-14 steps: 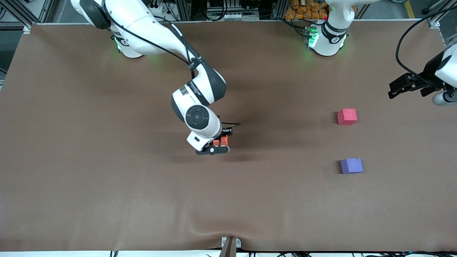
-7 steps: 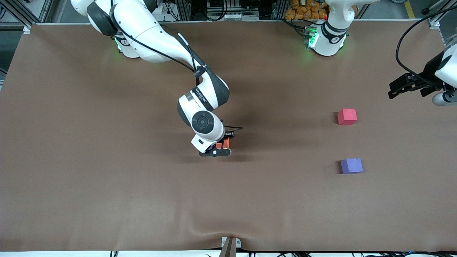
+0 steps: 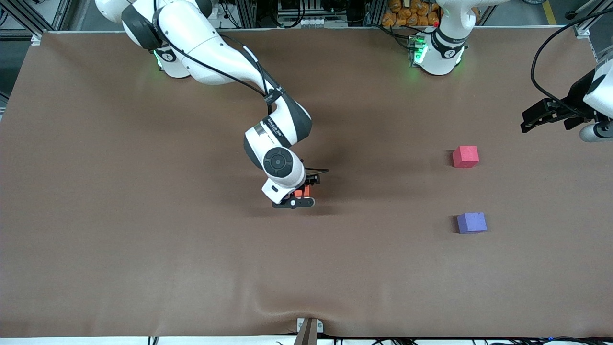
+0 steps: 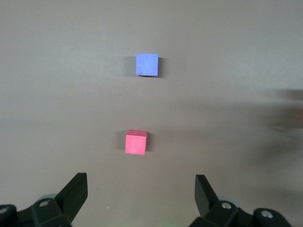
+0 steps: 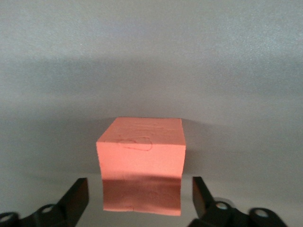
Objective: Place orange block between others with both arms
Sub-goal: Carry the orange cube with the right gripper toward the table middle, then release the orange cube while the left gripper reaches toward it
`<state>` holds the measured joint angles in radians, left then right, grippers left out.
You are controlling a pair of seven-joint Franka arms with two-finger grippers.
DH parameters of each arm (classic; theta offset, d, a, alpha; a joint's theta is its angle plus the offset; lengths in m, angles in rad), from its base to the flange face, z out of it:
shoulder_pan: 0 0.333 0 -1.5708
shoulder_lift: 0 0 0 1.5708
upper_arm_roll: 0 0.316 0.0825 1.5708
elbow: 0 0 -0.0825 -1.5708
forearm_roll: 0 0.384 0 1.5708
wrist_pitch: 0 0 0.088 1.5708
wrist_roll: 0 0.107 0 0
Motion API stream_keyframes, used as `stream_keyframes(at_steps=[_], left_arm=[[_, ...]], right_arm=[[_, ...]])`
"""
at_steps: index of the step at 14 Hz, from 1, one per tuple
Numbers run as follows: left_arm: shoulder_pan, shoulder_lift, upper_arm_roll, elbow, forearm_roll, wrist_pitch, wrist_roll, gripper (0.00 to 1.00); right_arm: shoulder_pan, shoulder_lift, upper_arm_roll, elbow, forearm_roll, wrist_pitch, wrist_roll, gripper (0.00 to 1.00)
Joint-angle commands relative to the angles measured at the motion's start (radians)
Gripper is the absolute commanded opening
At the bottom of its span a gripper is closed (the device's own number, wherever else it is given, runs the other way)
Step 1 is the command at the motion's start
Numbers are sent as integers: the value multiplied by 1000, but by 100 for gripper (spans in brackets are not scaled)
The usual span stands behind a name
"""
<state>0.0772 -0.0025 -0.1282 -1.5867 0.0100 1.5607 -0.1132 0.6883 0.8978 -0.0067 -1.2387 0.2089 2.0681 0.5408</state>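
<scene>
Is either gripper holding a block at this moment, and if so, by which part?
Nothing is held. The right gripper stands open around the orange block, fingers clear of its sides. The left gripper waits open over the table.

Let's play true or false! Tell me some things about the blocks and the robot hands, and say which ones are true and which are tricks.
1. The orange block sits between the right gripper's open fingers. True.
2. The orange block is already between the other two blocks. False: it is out toward the middle of the table, apart from them.
3. The purple block is nearer the front camera than the red block. True.
4. The left gripper holds the red block. False: it is open and empty.
</scene>
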Motion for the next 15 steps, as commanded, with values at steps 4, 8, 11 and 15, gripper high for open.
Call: stream_keyframes(at_steps=[4, 8, 11, 15], left_arm=[[-29, 74, -24, 22, -24, 15, -3, 100], [-161, 202, -44, 76, -53, 35, -11, 100], [-299, 298, -44, 83, -50, 139, -80, 100], [-467, 496, -33, 202, -42, 205, -334, 100]], right_arm=[[-25, -88, -16, 22, 1, -95, 8, 100], [-169, -250, -18, -16, 1, -285, -97, 100], [-271, -408, -21, -158, -20, -312, -163, 100], [-366, -583, -19, -329, -111, -316, -257, 100]])
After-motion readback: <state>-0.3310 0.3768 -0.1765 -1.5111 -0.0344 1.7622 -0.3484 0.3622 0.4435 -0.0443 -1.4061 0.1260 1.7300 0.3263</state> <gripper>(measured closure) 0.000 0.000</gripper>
